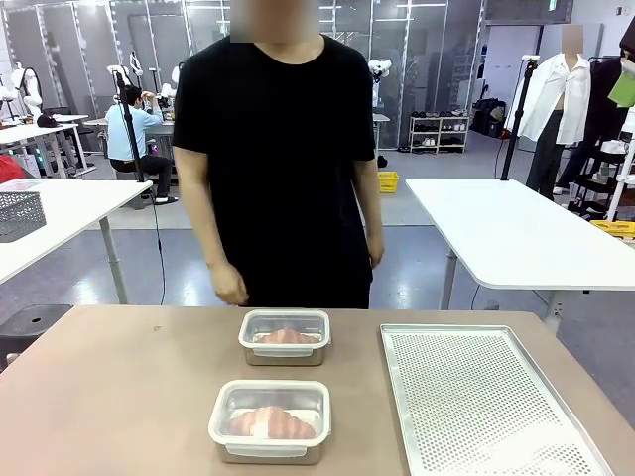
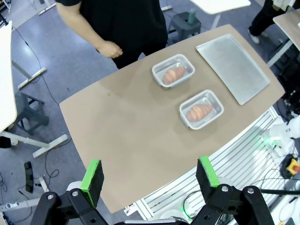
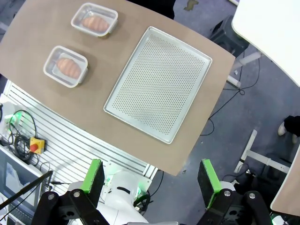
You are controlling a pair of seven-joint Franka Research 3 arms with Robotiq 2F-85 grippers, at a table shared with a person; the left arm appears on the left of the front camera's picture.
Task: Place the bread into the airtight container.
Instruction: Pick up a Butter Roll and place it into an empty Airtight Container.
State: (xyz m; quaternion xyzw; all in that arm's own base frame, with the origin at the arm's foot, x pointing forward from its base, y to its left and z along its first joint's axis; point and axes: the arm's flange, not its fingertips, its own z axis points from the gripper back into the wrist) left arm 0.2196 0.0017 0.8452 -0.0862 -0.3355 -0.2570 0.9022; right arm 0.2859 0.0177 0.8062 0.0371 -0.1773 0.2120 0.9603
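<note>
We see both grippers, left (image 2: 149,174) and right (image 3: 151,176), high above the brown counter (image 1: 109,397), jaws spread and empty. Each of two clear plastic airtight containers, near (image 1: 270,420) and far (image 1: 285,337), holds a golden bread roll (image 1: 271,423), beside the perforated metal tray (image 1: 476,397).

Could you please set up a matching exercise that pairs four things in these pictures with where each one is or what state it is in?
Things:
1. Perforated tray
2. Near container
3. Person's hand
4. Right hand

Places or states:
A. Open, high above the table, holding nothing
B. Empty, on the table's right side
C. Hanging at the far table edge, touching nothing
D. Holds a bread, closest to the robot

Pairs: 1-B, 2-D, 3-C, 4-A
</note>
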